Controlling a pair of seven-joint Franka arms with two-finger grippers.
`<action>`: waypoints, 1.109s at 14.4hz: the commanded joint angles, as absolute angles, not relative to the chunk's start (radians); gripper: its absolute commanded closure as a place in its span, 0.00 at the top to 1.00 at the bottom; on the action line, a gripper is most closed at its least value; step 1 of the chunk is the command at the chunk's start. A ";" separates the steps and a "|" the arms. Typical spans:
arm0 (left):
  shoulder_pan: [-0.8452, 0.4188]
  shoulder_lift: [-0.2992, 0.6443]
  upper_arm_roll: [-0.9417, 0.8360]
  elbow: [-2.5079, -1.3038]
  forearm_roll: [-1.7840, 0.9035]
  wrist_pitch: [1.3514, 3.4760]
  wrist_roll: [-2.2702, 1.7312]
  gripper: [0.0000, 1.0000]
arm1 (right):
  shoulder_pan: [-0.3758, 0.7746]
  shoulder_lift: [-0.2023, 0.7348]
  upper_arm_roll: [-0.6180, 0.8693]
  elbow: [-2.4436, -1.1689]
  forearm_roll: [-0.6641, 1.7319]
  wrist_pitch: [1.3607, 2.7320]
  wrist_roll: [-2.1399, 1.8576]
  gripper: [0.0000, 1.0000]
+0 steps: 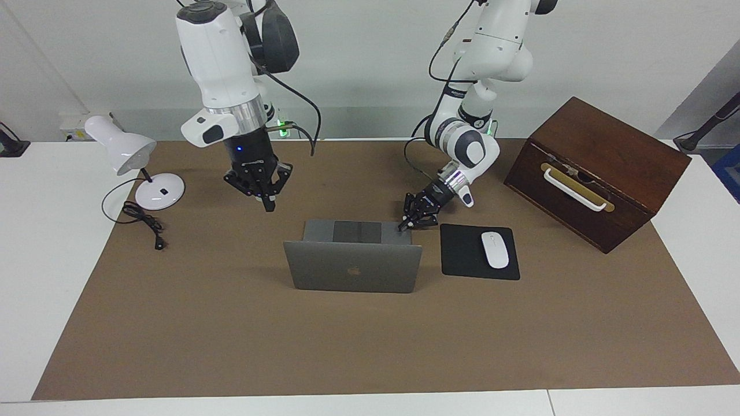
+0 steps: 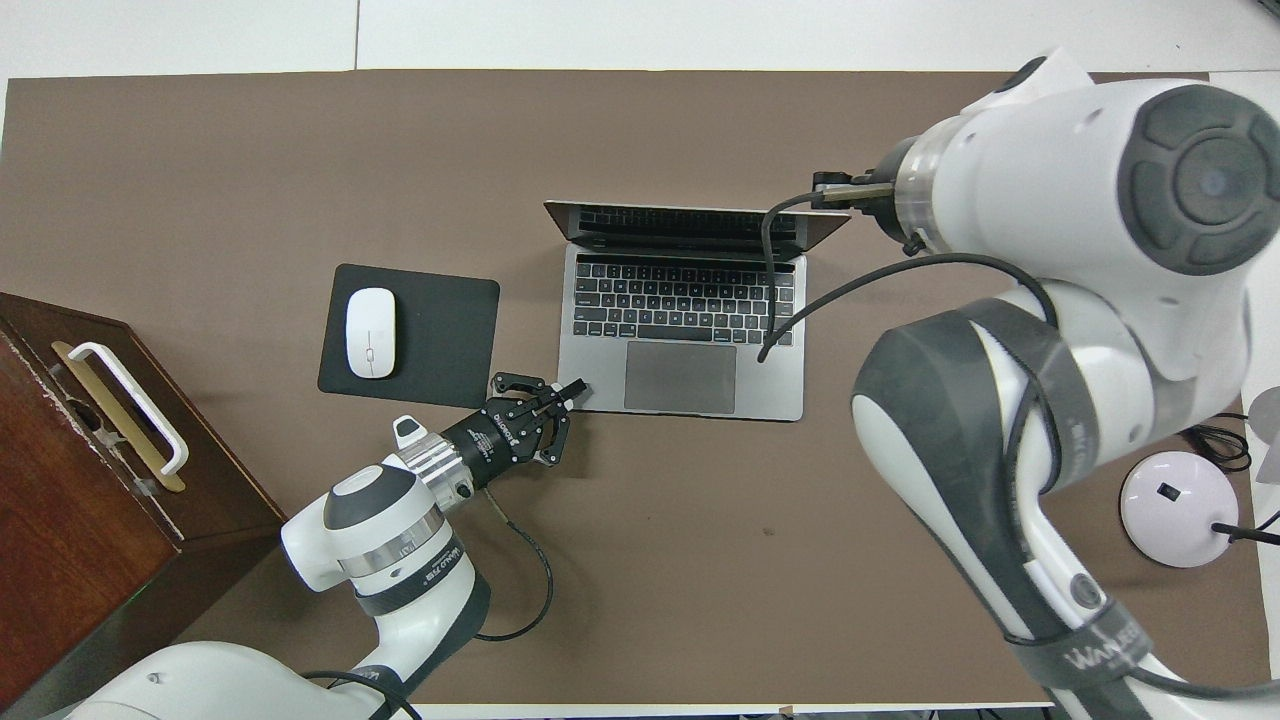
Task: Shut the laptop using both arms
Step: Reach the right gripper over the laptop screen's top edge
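Note:
The silver-grey laptop (image 1: 352, 267) stands open in the middle of the brown mat, its lid upright with the apple logo facing away from the robots. Its dark keyboard (image 2: 680, 300) shows in the overhead view. My left gripper (image 1: 403, 226) is low at the laptop base's corner nearest the robots, toward the left arm's end, fingers together; it also shows in the overhead view (image 2: 574, 389). My right gripper (image 1: 268, 203) hangs in the air, fingers together and empty. In the overhead view it (image 2: 830, 190) is over the lid's corner at the right arm's end.
A black mouse pad (image 1: 462, 254) with a white mouse (image 1: 495, 249) lies beside the laptop toward the left arm's end. A dark wooden box (image 1: 595, 167) with a white handle stands past it. A white desk lamp (image 1: 124, 151) and its cable (image 1: 144, 222) are at the right arm's end.

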State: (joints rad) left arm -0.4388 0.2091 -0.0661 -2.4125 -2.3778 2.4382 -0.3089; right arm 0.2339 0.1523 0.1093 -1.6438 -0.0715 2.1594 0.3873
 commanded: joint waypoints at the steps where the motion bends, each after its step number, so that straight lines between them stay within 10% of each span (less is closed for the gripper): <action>1: -0.449 0.244 -0.055 -2.407 -2.407 2.411 -0.262 0.00 | 0.267 0.224 0.107 -1.545 -0.110 2.155 0.414 0.00; 16: -0.436 0.261 -0.052 -2.395 -2.407 2.382 -0.226 0.00 | 0.382 0.500 0.103 -1.270 -0.225 2.126 0.471 0.00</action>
